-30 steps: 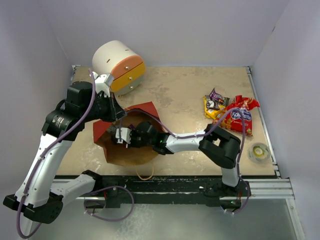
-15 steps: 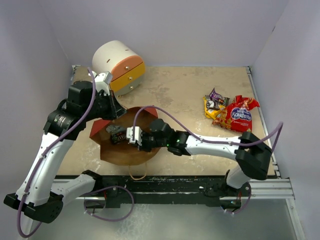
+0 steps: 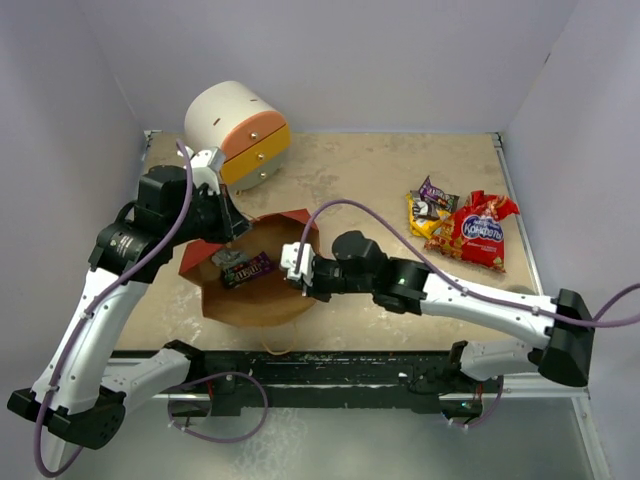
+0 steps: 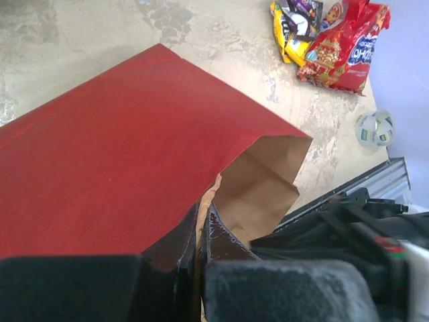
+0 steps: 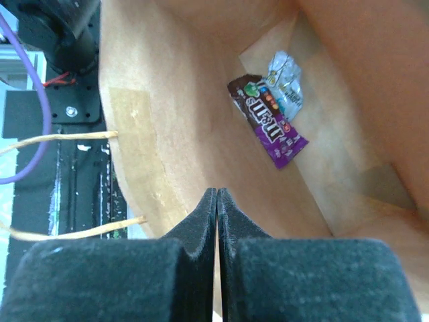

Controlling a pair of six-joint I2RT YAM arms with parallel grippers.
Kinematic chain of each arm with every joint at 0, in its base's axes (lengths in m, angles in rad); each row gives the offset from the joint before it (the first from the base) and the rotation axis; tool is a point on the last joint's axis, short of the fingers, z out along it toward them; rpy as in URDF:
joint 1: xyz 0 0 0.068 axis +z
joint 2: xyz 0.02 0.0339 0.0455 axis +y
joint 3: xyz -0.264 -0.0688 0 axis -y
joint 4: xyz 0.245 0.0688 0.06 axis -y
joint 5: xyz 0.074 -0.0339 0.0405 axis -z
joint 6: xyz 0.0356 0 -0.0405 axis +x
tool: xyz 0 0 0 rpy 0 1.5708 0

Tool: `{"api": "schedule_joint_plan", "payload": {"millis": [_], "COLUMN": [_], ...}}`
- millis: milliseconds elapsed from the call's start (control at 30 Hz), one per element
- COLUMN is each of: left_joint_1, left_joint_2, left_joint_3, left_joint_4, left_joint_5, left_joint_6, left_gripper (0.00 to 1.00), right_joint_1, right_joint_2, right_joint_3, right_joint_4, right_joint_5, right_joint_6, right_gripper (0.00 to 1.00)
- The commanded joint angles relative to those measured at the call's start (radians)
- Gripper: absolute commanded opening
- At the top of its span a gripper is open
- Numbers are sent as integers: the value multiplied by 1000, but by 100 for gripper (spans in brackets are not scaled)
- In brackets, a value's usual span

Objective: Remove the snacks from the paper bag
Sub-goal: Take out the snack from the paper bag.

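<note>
Right gripper, jaws pressed together and seemingly empty, hung at the red kraft-lined paper carrier bag's mouth, mid-frame. If the left gripper's pinch on the lip slipped, the purple crinkly candy packet risked burial.

The top camera looks down over the whole table from its near edge; both wrist cameras sit close on the paper bag.

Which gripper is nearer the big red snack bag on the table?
Right. The right gripper is at the paper bag's right rim, well left of the big red snack bag; the left gripper pinches the far rim, farther left.
</note>
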Motion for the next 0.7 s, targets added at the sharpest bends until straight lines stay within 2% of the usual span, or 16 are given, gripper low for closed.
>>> {"api": "schedule_joint_plan", "payload": {"millis": [0,233,533,600,667], "left_joint_1": [2,2,2,2,2], "left_joint_2": [-33,-31,-23,-28,-32], "left_joint_3": [-36,-46,-39,-39,-41], "left_joint_4": [43,42,29,34,44], "left_joint_5": [-7,-3,-14,-12,-5], "left_joint_6": [2,4,14,12,12], "left_gripper": [0,0,0,0,0], "right_joint_1": [1,-59,-104,-112,-112], "right_joint_2": [-118,-266,-323,-316,-287], "right_joint_3": [105,128,138,145,150], "right_joint_4": [-187,-244,-170,-145,-121], "right_joint_5": [-10,188,477,444,288], "right_joint_6": [-19,300,456,418,310], "right_gripper": [0,0,0,0,0]}}
